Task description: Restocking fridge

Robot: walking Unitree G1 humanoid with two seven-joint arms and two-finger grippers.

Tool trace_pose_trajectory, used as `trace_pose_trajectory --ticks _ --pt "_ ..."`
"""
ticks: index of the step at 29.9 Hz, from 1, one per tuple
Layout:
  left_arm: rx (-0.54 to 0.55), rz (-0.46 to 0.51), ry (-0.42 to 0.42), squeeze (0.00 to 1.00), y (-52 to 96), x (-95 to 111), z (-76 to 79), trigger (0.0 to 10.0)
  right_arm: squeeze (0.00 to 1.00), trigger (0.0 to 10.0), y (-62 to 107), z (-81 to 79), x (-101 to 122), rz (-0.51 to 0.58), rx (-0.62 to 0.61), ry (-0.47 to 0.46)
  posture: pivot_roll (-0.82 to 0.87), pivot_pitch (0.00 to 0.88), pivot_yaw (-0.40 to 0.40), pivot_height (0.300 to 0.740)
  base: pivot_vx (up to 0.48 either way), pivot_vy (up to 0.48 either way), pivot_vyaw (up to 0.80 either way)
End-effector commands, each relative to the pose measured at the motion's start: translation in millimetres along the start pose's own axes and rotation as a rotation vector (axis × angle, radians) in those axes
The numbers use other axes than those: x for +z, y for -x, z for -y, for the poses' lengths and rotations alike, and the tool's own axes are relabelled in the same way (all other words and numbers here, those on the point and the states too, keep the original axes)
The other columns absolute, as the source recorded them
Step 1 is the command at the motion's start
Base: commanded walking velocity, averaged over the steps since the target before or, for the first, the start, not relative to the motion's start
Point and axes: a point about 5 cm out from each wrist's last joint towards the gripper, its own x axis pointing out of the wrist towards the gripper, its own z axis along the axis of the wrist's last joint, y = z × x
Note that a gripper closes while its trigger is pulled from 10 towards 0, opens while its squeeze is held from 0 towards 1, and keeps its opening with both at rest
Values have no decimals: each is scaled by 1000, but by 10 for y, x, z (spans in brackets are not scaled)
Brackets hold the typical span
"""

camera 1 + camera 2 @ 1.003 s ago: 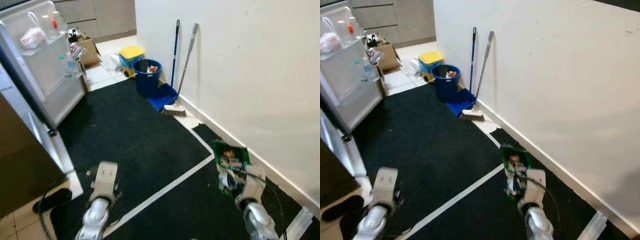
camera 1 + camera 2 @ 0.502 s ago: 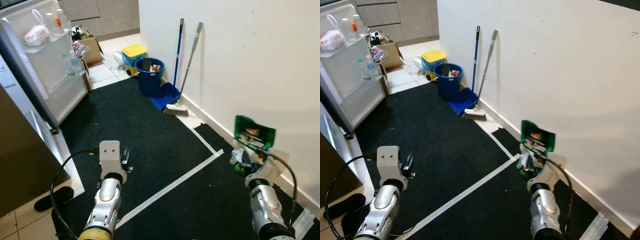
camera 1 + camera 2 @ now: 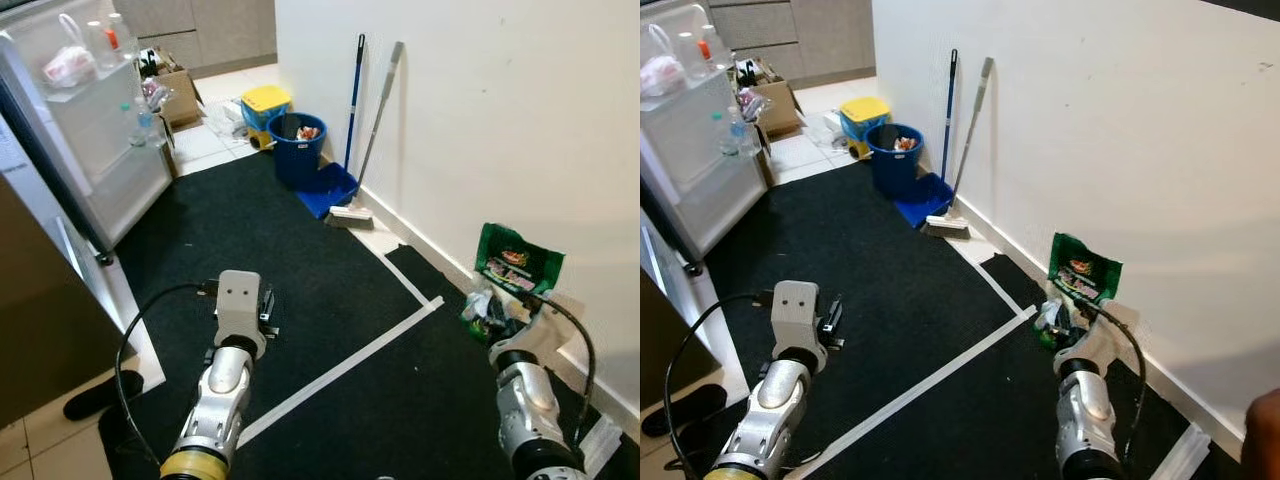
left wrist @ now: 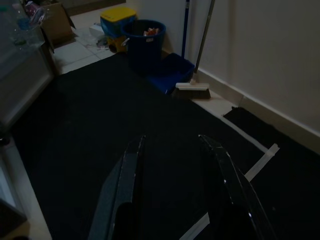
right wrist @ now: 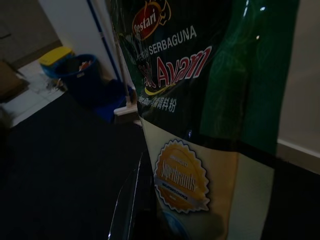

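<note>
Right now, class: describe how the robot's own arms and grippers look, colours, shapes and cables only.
Both arms are rounded silver tubes. The left arm has a yellow band near its base, a pale boxy wrist block and a looping black cable. The right arm carries a black cable too. The left gripper has two long, slightly curved black fingers.

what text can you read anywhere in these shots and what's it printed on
"Bestari": red logo on the green packet held in the right end effector.
"SERBAGUNA": white, same packet.
"Ayam": red, below that.
"Superbrands": gold seal lower on the packet; its smaller words are too small to read.
A line of Chinese characters under "Ayam": too blurred to read.
Fridge door items: labels too small.
</note>
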Motion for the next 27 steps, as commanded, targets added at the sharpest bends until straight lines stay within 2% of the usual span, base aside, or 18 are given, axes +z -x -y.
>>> trace_pose_trajectory --ticks 1,5,10,16,20,23,27 --pt "-8 -28 -24 0 -14 -17 -10 10000 0 10000 -17 8 90 38 -4 -3 -28 0 -81 740 0 0 0" --pt "-28 -43 -49 0 -34 -17 16 10000 0 10000 -15 28 95 39 -24 -14 -37 2 -75 740 0 0 0" --pt "-53 -42 -79 0 -58 -12 82 10000 0 10000 10 63 69 29 -26 46 -38 3 -89 740 0 0 0" --pt "-52 -28 -91 0 -73 30 74 10000 0 10000 -3 6 90 28 9 71 -28 3 -91 740 0 0 0" --pt "-57 -25 -122 0 -16 17 59 10000 0 10000 22 3 73 25 12 80 -25 51 -102 740 0 0 0" --pt "-55 -34 -131 0 45 -8 32 10000 0 10000 84 -11 -17 6 24 99 -13 86 -102 740 0 0 0" --pt "-57 -32 -130 0 58 1 32 10000 0 10000 105 -26 -61 -7 28 110 -16 97 -99 740 0 0 0"
